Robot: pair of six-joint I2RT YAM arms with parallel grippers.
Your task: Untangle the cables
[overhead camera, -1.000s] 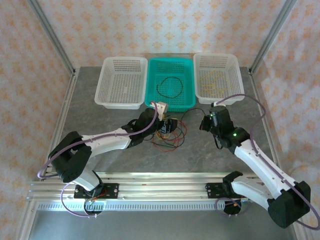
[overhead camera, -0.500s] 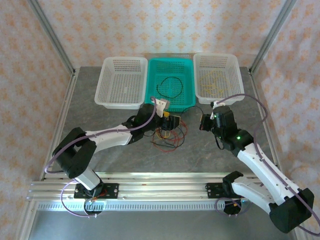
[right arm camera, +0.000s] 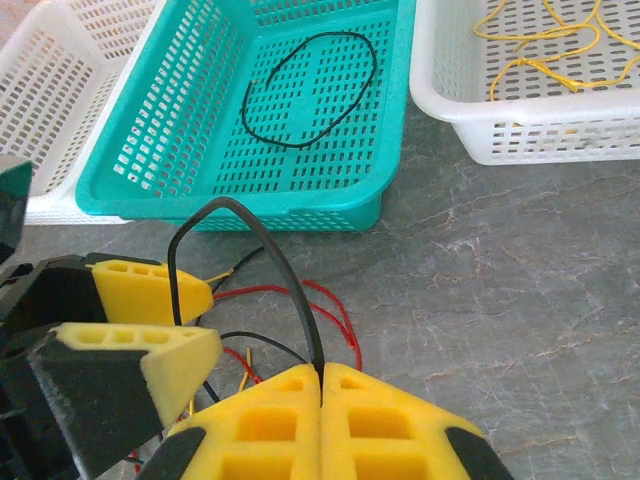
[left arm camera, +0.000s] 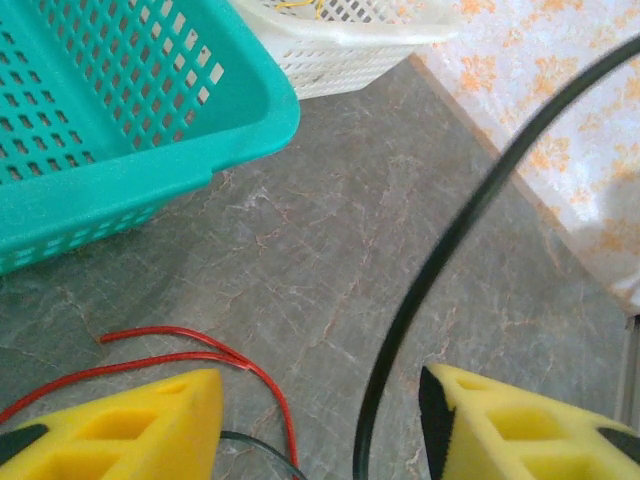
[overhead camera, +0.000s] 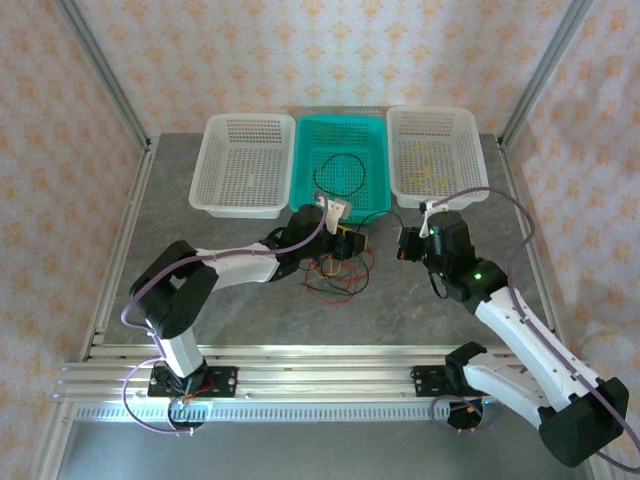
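The cables (overhead camera: 336,276) lie as a loose red, yellow and black tangle on the grey table in front of the teal basket. My right gripper (right arm camera: 321,372) is shut on one black cable (right arm camera: 285,262), which arches up and comes down between the fingers of my left gripper (right arm camera: 176,312). In the left wrist view that black cable (left arm camera: 432,262) runs through the gap of my left gripper (left arm camera: 320,420), whose jaws stand apart around it without pinching it. A red cable (left arm camera: 190,349) curls by the left finger. From above, the left gripper (overhead camera: 350,240) and right gripper (overhead camera: 404,247) sit close together.
Three baskets line the back: an empty white basket (overhead camera: 212,190), a teal basket (overhead camera: 300,205) holding a single black loop (overhead camera: 340,175), and a white basket (overhead camera: 470,170) with yellow cables (right arm camera: 545,50). Metal frame posts stand at both sides.
My left arm has reached further right toward the right gripper, and its jaws have narrowed around the black cable. The right gripper stays shut, shifted slightly.
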